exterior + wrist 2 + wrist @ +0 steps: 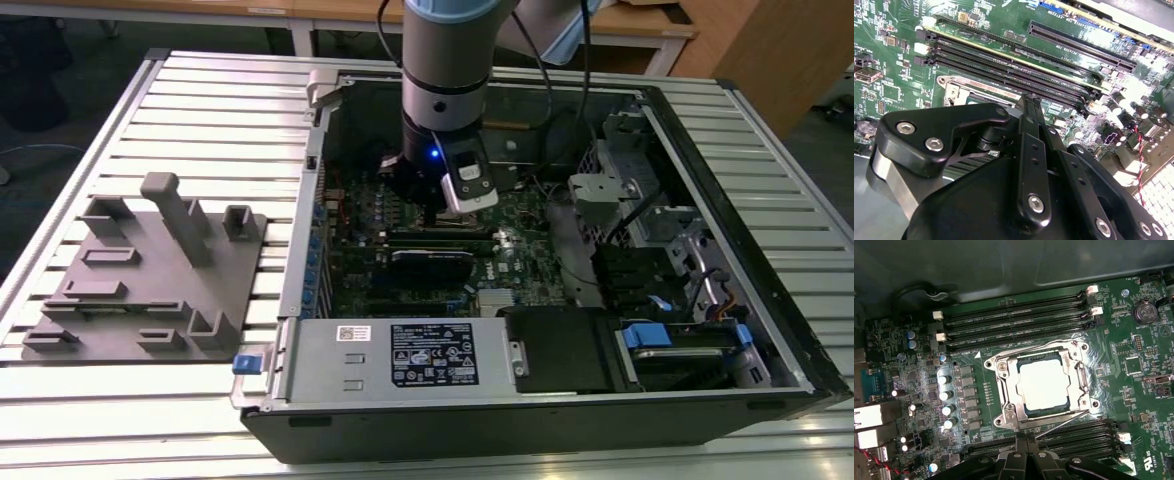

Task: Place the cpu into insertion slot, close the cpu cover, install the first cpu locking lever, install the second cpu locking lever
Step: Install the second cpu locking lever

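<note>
The cpu [1046, 385] lies flat in the insertion slot [1085, 351], its silver top showing through the window of the cpu cover [1004, 386], which is down over it. One thin locking lever [1029, 351] runs along the cover's edge beside the memory slots. A second lever [1064, 424] slants away from the opposite edge toward my fingertips; I cannot tell whether they touch it. My gripper [1026, 440] is shut with its fingers pressed together, just off that edge of the socket. In the second wrist view the gripper [1029, 100] hides most of the cover [956, 90]. In the exterior view the gripper [447, 220] hangs inside the case.
Long black memory slots [1014, 322] flank the socket on both sides. The open computer case [787, 330] walls in the board, with a power supply [400, 355] at the front and drive bays [667, 340] on the exterior view's right. A grey fixture block [147, 280] stands outside on the exterior view's left.
</note>
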Tool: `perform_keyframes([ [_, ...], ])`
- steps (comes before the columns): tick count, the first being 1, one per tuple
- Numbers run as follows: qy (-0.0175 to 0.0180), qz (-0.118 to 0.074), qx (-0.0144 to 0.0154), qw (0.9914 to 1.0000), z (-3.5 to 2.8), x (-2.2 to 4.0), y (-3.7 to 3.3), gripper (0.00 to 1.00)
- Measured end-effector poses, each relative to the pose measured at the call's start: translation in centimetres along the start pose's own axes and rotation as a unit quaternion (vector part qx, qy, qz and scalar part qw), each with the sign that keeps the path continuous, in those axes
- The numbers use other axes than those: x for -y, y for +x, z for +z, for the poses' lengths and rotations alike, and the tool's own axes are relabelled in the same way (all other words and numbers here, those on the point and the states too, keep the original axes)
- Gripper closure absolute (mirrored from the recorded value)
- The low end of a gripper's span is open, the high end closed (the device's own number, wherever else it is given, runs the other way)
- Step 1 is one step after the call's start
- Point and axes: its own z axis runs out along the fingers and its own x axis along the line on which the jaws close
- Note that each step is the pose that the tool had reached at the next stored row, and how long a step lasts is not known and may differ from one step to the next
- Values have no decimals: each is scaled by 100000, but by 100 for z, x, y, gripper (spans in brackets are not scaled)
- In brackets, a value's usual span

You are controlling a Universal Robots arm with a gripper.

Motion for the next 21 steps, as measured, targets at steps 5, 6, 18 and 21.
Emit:
perform_keyframes([
  [5, -3, -15, -1, 100000, 0, 0, 0, 89],
  [6, -6, -15, 0, 100000, 2, 0, 0, 89],
  [18, -13, -16, 3, 100000, 22, 1, 0, 89],
  [21, 2, -16, -2, 100000, 22, 1, 0, 89],
])
